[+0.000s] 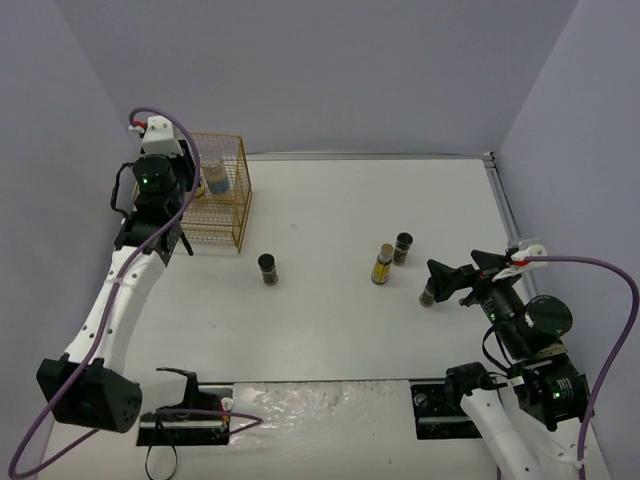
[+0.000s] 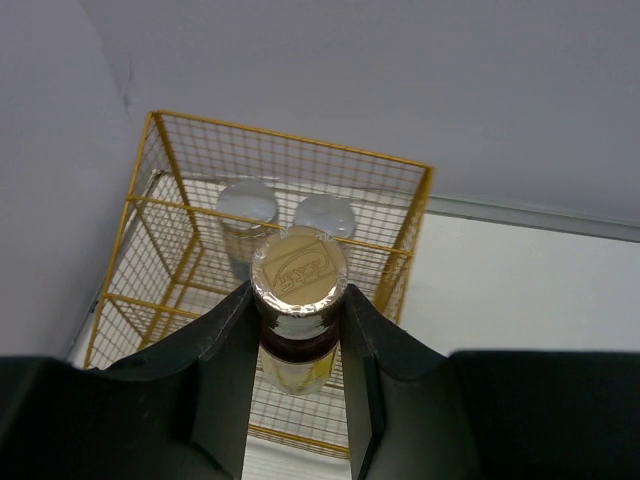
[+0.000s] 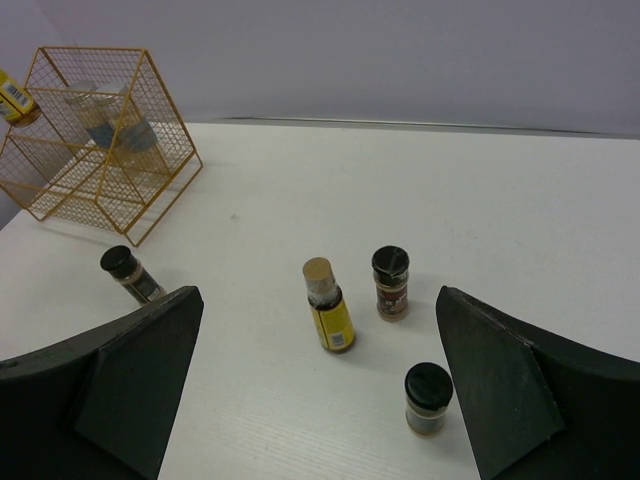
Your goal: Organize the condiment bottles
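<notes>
My left gripper [image 2: 296,300] is shut on a slim yellow-labelled bottle [image 2: 298,272] with a gold cap, held upright above the near side of the gold wire rack [image 2: 150,200]. Two pale jars [image 2: 247,215] [image 2: 323,215] stand inside the rack. In the top view the left gripper [image 1: 188,196] is at the rack's left side. My right gripper [image 3: 318,292] is open wide and empty, well above the table. Before it stand a second yellow-labelled bottle [image 3: 329,305] and two dark black-lidded jars [image 3: 390,283] [image 3: 428,398]. A third dark jar [image 3: 130,273] stands further left.
The rack [image 1: 222,190] stands at the table's far left, next to the left wall. The loose bottles [image 1: 382,264] [image 1: 402,248] [image 1: 428,293] cluster at mid-right near the right gripper [image 1: 455,266]; one dark jar [image 1: 268,268] stands mid-table. Black mounts line the near edge.
</notes>
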You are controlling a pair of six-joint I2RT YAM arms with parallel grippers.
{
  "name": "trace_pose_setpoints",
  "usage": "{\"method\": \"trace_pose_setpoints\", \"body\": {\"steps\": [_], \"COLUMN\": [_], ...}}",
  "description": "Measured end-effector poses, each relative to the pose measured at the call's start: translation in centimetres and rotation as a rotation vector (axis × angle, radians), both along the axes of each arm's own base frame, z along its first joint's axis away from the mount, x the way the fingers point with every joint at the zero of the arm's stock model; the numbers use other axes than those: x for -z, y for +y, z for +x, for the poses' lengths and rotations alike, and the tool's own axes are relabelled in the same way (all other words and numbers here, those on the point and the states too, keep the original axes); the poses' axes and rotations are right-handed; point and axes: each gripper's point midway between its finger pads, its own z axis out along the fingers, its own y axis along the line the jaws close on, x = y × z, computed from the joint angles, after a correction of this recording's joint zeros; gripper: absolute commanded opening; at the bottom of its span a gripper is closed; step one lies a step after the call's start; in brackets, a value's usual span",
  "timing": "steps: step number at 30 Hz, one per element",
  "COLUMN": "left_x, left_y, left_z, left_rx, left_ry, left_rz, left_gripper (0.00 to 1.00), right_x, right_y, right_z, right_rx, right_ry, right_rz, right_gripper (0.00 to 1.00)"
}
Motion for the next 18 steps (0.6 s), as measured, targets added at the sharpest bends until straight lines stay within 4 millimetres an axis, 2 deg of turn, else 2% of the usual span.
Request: {"method": "trace_pose_setpoints", "body": {"steps": [3,6,10,15,18], "left_x": [2.1,4.5,6.4,6.6,6.1], "left_y": [3.0,4.9,7.2,10.5,11.6], "left_z": [1.8,3.4,5.3,7.3,8.1], "left_rx": [-0.057,-0.081,-0.104,-0.152,-0.168], "left_ry": [0.056,0.115,0.158,0.152,0.13], "left_rz": [0.01,0.012,0.002,-0.005,-0.003], "left_gripper": [0.0,0.0,0.0,0.0,0.0], "right_x": [0.0,0.0,0.0,0.0,0.0], "right_y": [0.1,0.2,0.3,0.4,0.4], "right_z": [0.0,-0.1,-0.1,-0.1,-0.1], "right_rx": [-0.006,-0.011,-0.018,-0.023,-0.024], "right_ry": [0.0,0.0,0.0,0.001,0.001], "right_rz": [0.0,0.0,0.0,0.0,0.0], "right_gripper": [1.0,1.0,1.0,1.0,1.0]}}
